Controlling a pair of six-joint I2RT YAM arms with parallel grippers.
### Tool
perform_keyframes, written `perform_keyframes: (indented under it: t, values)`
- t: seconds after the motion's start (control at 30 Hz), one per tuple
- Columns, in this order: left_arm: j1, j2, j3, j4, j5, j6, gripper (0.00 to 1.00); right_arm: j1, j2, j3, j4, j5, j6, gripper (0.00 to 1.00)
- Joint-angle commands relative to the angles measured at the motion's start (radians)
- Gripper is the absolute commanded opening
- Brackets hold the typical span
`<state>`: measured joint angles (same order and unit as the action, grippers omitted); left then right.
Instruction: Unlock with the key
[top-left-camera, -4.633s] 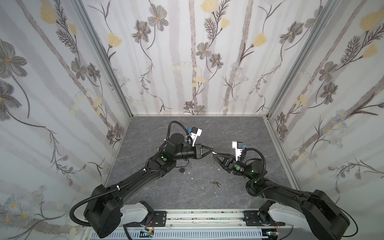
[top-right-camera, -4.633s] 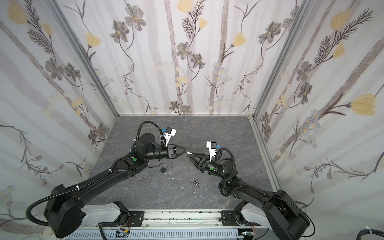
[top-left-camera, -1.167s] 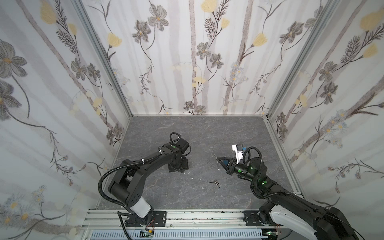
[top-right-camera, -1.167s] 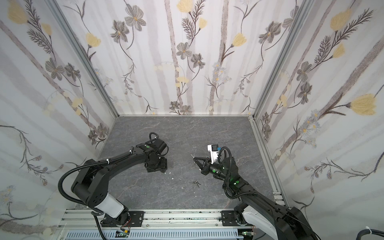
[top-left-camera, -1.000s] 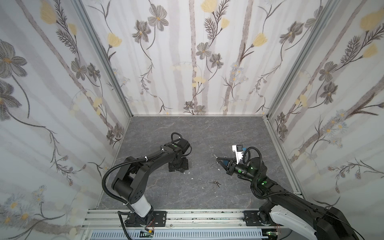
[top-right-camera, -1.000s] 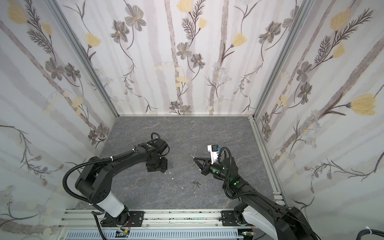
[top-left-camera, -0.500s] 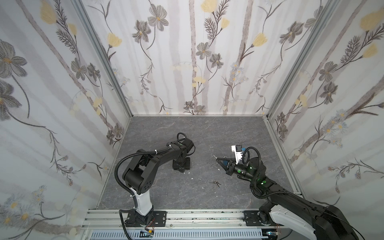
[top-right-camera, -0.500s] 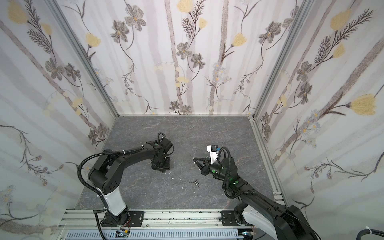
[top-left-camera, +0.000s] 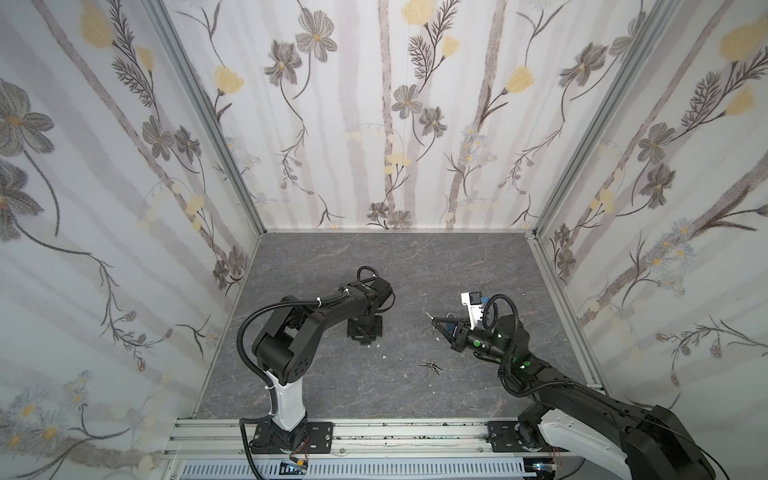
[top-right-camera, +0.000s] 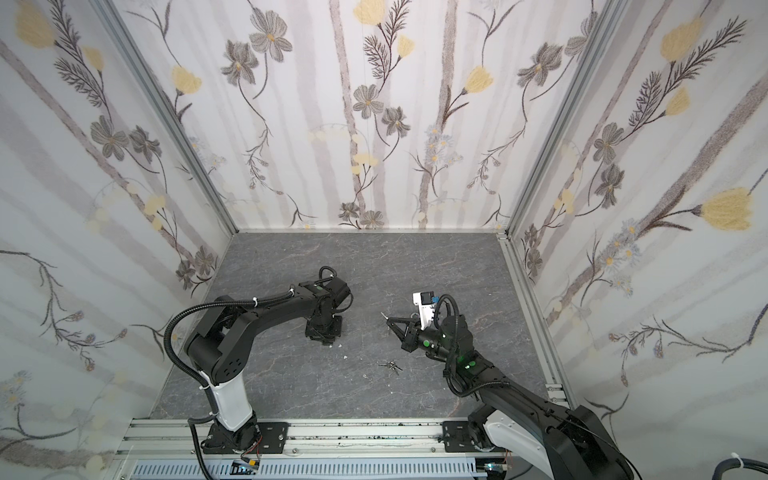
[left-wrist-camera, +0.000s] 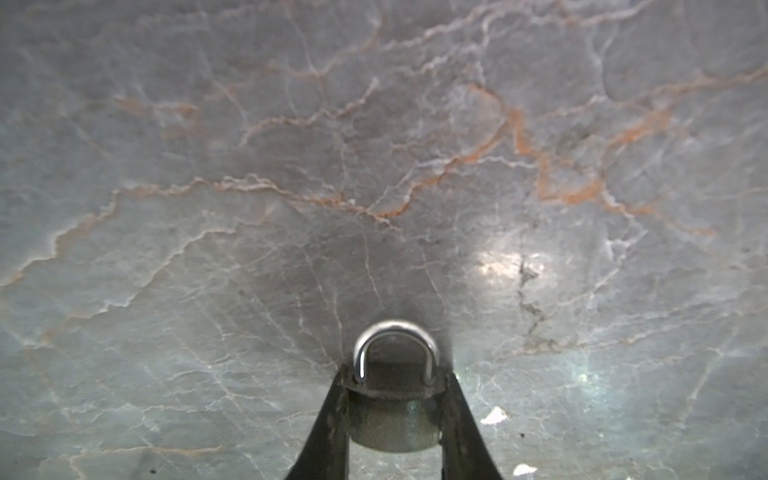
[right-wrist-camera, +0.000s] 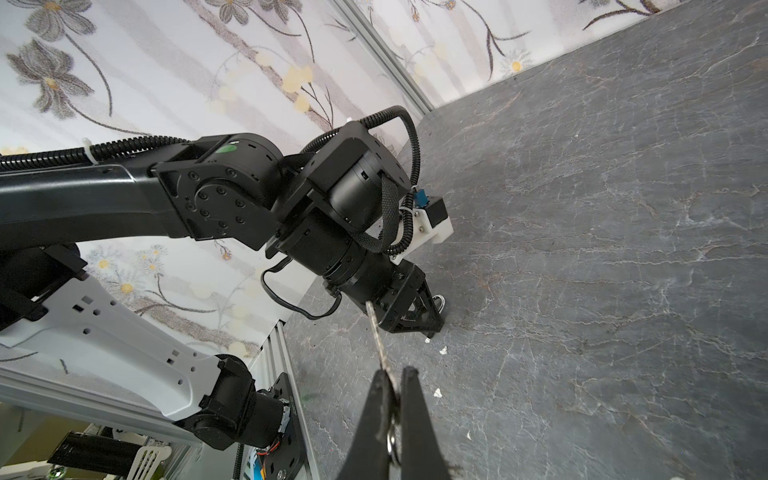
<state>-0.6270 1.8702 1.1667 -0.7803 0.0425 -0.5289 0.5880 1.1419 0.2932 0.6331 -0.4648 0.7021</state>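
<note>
The bench looks like smooth grey marble with pale and rust-coloured veins, faintly glossy where light pools. The padlock has a dull, grainy grey metal body and a polished, mirror-bright shackle. The left hand has matt black plastic fingers, scuffed and dusty. The key is bright bare metal. The right hand is the same matt black. A camera mount is white plastic, and a woven cloth sleeve covers one cable. The walls look matt, either printed paper or cloth.
</note>
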Motion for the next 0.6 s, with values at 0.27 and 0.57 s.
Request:
perform_keyframes:
  t: [0.27,0.57]
  values:
    - [0.007,-0.124,0.000,0.078,0.033,-0.152,0.19,0.055,0.044,0.030,0.009,0.089,-0.060,0.00]
    - [0.027,-0.242,0.096,0.072,0.046,-0.241,0.21,0.170,0.196,0.097,0.114,0.172,-0.070,0.00]
